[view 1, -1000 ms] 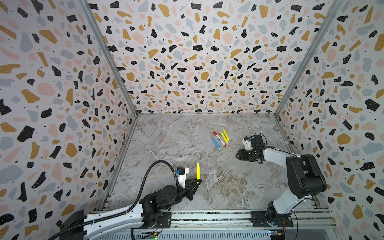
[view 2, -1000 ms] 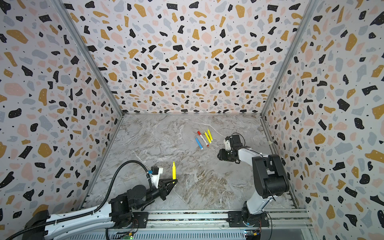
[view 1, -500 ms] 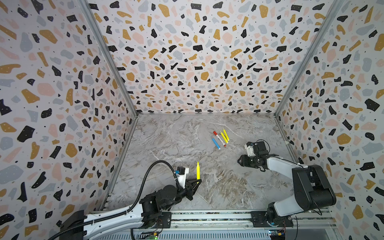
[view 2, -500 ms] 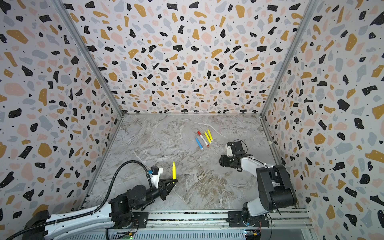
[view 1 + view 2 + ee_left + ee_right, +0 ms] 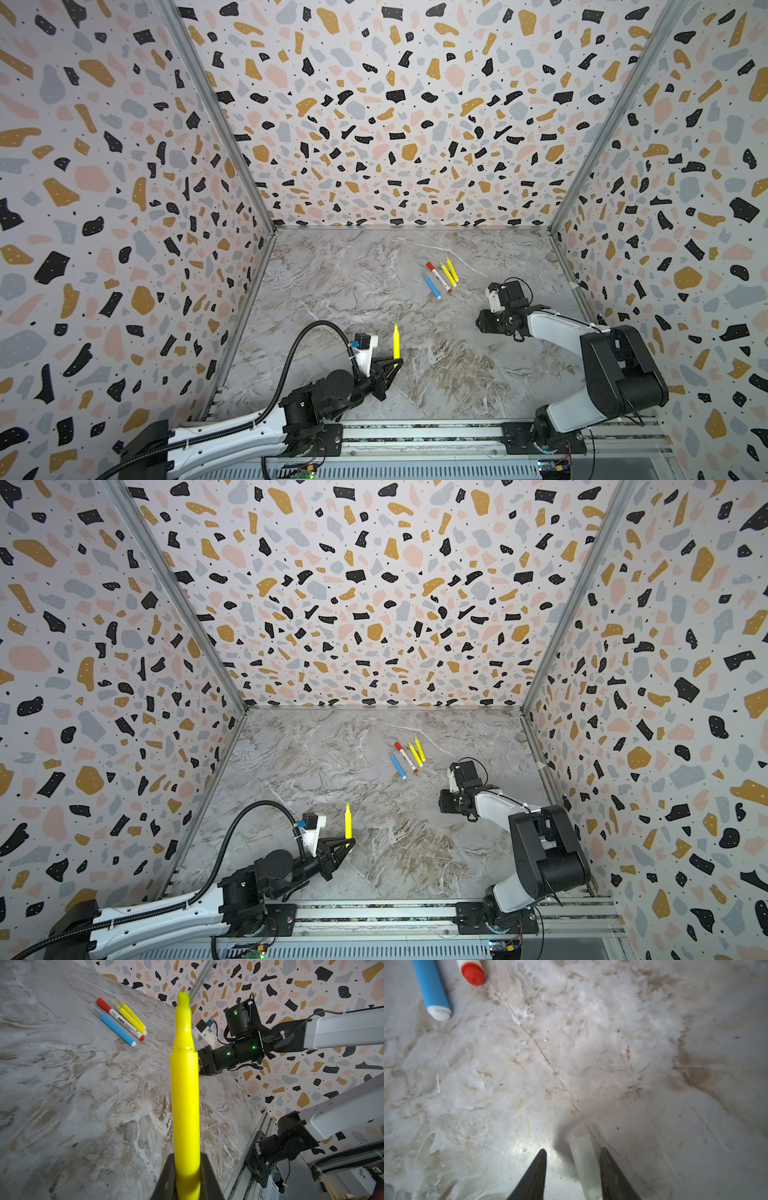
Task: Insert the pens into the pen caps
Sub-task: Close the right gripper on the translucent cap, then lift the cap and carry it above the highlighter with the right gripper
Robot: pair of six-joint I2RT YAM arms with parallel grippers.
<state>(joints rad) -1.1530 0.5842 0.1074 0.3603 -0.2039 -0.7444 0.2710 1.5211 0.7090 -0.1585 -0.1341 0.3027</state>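
Marble tabletop walled left, far and right, railed along the near edge, wide bare ground through the middle between both arms. Left arm low from the near-left corner, left gripper clamped on the base of a yellow pen, long axis upright, tip up; right arm folded in from the near right, right gripper aimed down at the table, jaws partly apart around a clear cap resting against one finger, clear of the other. Far of centre, blue pen, red-ended white pen and two yellow pens flat side by side, axes far-left to near-right.
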